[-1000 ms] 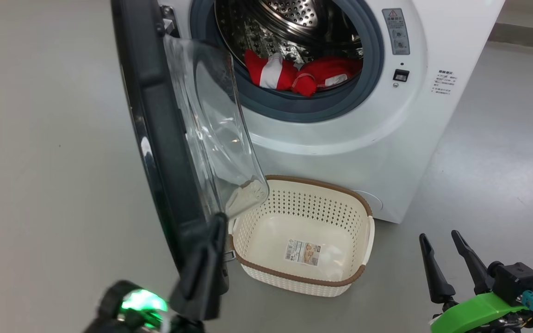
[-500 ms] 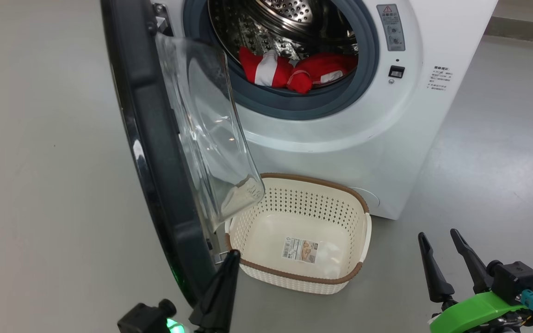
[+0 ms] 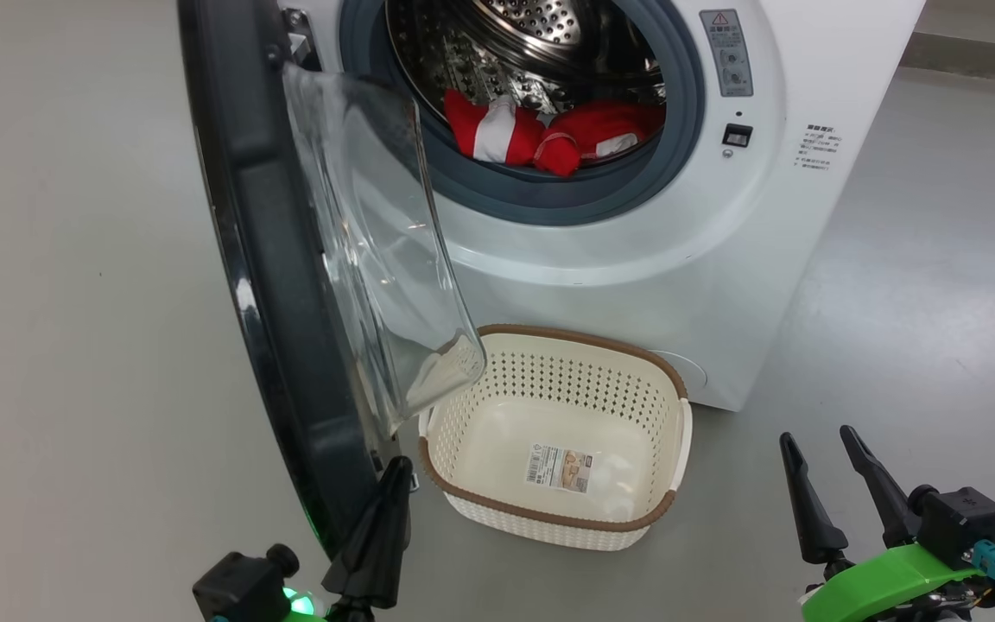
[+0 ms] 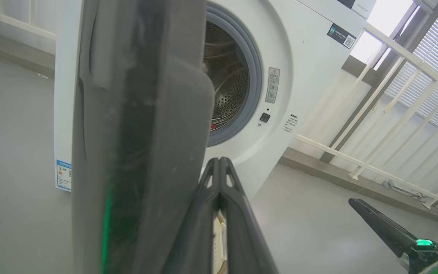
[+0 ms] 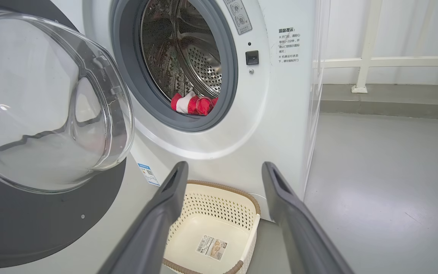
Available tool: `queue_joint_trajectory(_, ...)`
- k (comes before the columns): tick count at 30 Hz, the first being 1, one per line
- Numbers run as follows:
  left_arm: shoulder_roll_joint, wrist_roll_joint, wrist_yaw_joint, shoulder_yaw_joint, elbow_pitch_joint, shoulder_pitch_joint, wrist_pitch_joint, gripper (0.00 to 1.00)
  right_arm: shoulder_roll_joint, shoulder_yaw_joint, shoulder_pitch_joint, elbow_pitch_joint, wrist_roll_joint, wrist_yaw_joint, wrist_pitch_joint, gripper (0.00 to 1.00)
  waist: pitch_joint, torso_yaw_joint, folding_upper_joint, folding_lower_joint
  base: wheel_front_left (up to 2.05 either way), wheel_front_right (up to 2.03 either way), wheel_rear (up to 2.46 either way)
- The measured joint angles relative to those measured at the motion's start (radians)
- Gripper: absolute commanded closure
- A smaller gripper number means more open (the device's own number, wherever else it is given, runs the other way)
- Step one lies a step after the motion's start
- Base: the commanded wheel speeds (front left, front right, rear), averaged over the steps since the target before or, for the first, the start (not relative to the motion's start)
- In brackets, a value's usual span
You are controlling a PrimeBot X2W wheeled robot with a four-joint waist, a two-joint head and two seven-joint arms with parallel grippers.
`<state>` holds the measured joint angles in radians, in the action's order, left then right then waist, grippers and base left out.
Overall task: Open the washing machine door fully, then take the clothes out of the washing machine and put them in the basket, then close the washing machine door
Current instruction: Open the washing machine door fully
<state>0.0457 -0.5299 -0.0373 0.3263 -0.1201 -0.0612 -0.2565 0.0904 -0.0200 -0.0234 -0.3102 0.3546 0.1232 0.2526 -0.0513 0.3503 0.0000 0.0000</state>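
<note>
The washing machine stands with its door swung out to the left, the clear glass bowl facing the drum. Red and white clothes lie at the front of the steel drum, also in the right wrist view as clothes. The cream basket sits on the floor below the opening, with nothing in it but a sticker. My left gripper is shut, its tip by the door's lower inner edge; the shut left gripper shows just right of the door. My right gripper is open at the lower right, apart from everything.
Grey floor surrounds the machine. A white railing and a low kerb run behind and to the right of it. In the right wrist view the basket lies between my open fingers, with the door glass at the left.
The door has swung a little further left. My shut left gripper has dropped lower along the door's bottom edge. The right gripper has stayed put; the head view shifted slightly.
</note>
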Motion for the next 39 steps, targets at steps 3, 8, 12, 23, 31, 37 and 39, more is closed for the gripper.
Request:
queue_joint_trajectory(3, -0.002, 0.0, -0.003, -0.007, 0.0, 0.001, 0.001, 1.0, 0.0, 0.0, 0.0, 0.001, 0.0, 0.0, 0.0, 0.0, 0.0, 0.004, 0.0, 0.0, 0.0, 0.0, 0.0)
queue_joint_trajectory(8, -0.006, 0.0, -0.004, -0.04, 0.005, 0.013, 0.001, 1.0, 0.0, 0.0, 0.0, 0.004, 0.0, 0.0, 0.0, 0.0, -0.001, 0.011, 0.0, 0.0, 0.0, 0.0, 0.0)
queue_joint_trajectory(12, -0.006, 0.001, 0.01, -0.098, 0.022, 0.041, 0.001, 1.0, 0.001, 0.001, 0.0, 0.007, 0.0, 0.0, 0.0, 0.0, -0.007, 0.019, 0.0, 0.0, 0.0, 0.0, 0.0)
queue_joint_trajectory(23, -0.006, 0.029, 0.027, -0.231, 0.051, 0.083, 0.001, 1.0, 0.002, 0.001, 0.0, 0.012, 0.0, 0.0, 0.0, 0.0, -0.019, 0.044, 0.0, 0.0, 0.0, 0.0, 0.0)
queue_joint_trajectory(31, 0.006, 0.037, 0.03, -0.348, 0.039, 0.079, 0.001, 1.0, 0.006, -0.001, -0.001, 0.012, 0.0, 0.0, 0.0, 0.0, -0.035, 0.053, 0.0, 0.0, 0.0, 0.0, 0.0)
queue_joint_trajectory(37, 0.018, 0.038, 0.03, -0.43, 0.014, 0.049, 0.001, 1.0, 0.012, -0.002, -0.006, 0.012, -0.005, 0.0, 0.0, 0.0, -0.049, 0.054, 0.0, 0.0, 0.0, 0.0, 0.0)
queue_joint_trajectory(39, 0.027, 0.039, 0.03, -0.455, 0.005, 0.031, 0.001, 1.0, 0.015, -0.002, -0.011, 0.013, -0.006, 0.0, 0.0, 0.0, -0.054, 0.053, 0.0, 0.0, 0.0, 0.0, 0.0)
